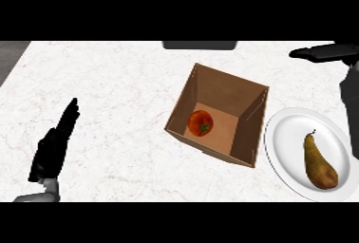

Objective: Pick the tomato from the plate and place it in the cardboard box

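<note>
Right hand sits above and right of the cardboard box, fingers straight, holding nothing. Tomato lies on the box floor; placement looks done. Plate, right of the box, carries only a pear. Left hand rests open, well left of the box.

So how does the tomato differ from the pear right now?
The tomato is round and red; the pear is long and brownish green. The tomato lies inside the cardboard box; the pear lies on the white plate. Neither hand touches either fruit.
</note>
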You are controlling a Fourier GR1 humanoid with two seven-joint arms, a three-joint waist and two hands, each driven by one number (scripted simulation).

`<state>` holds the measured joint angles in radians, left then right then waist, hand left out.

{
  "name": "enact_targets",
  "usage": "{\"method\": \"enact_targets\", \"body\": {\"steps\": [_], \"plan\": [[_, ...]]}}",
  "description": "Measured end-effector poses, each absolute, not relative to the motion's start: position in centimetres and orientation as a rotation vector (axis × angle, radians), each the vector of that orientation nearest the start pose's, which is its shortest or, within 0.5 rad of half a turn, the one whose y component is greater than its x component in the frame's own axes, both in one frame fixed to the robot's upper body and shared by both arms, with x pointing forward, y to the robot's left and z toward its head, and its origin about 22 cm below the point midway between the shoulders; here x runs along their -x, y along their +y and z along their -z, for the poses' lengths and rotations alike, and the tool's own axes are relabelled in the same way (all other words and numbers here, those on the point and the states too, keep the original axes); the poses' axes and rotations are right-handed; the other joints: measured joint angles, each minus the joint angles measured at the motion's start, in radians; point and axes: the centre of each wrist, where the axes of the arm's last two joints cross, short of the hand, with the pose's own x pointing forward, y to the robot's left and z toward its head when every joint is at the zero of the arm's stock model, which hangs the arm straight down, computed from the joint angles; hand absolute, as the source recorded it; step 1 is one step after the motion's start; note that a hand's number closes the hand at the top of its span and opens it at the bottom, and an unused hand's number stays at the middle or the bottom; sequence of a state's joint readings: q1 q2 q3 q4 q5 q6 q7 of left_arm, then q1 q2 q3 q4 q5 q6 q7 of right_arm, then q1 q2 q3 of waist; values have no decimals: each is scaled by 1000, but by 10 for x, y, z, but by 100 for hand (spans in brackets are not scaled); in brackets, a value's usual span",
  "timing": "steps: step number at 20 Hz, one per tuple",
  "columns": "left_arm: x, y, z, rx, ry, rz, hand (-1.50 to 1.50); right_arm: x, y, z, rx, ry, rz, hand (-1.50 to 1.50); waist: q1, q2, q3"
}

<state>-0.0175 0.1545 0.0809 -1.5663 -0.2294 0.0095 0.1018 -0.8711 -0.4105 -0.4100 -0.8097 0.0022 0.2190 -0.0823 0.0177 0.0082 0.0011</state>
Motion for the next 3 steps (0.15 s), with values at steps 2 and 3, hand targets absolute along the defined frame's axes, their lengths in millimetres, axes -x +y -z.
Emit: {"method": "enact_targets", "body": {"steps": [2, 3], "plan": [[-245, 285, -12, -374, -1459, 210, 0, -416, -369, -160, 116, -1800, -100, -150, 2, 1, 0], [-245, 284, -10, -369, -1461, 212, 0, -414, -384, -161, 117, -1805, -104, -150, 6, 3, 0]]}}
